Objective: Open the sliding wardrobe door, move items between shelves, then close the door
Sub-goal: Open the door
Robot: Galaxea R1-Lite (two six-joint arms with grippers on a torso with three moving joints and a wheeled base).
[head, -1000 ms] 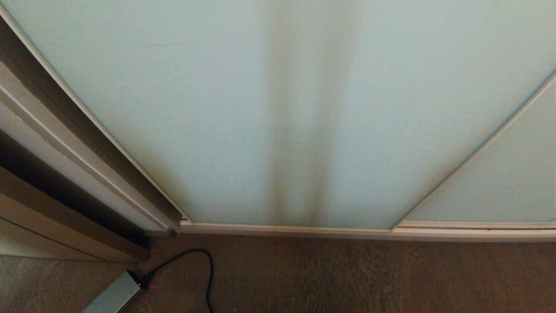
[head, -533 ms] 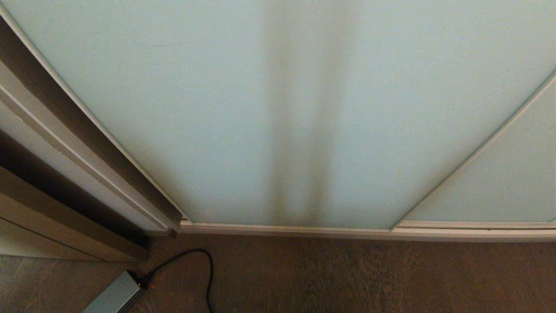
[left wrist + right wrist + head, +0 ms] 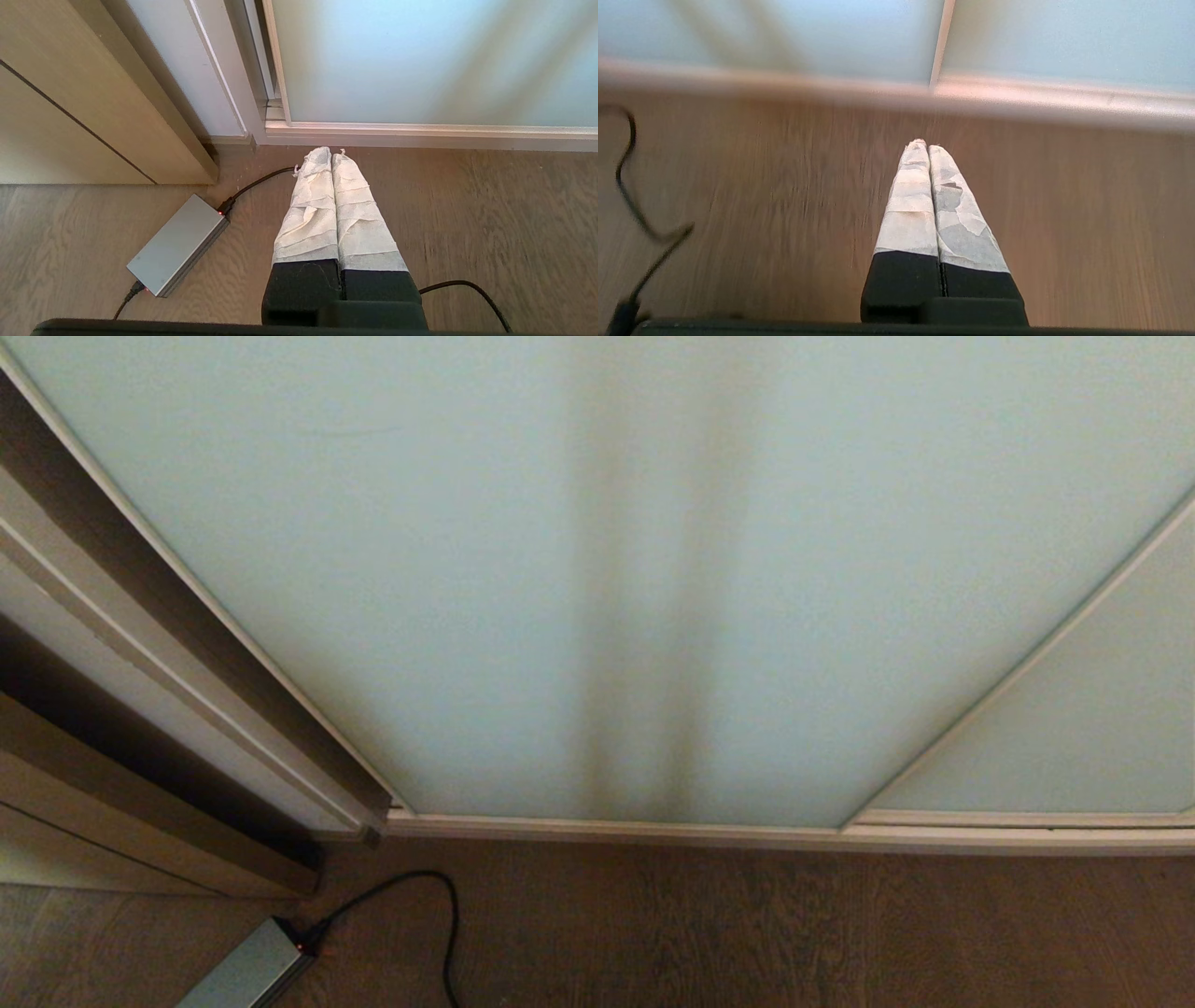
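The sliding wardrobe door [image 3: 448, 569] fills the head view: a frosted pale blue-green panel in a slim cream frame, closed against the brown wooden frame [image 3: 187, 672] on the left. It also shows in the left wrist view as the sliding wardrobe door [image 3: 420, 60] and in the right wrist view as the door [image 3: 808, 32]. My left gripper [image 3: 331, 154] hangs low over the wooden floor near the door's bottom rail, shut and empty. Over the floor in front of the door, my right gripper [image 3: 926, 145] is shut and empty too. The items and shelves are hidden behind the door.
A second glass panel [image 3: 1074, 728] overlaps at the right. A grey power box [image 3: 247, 971] with a black cable [image 3: 439, 915] lies on the floor at the lower left, close to my left gripper. A beige cabinet [image 3: 70, 107] stands to the left of the wardrobe.
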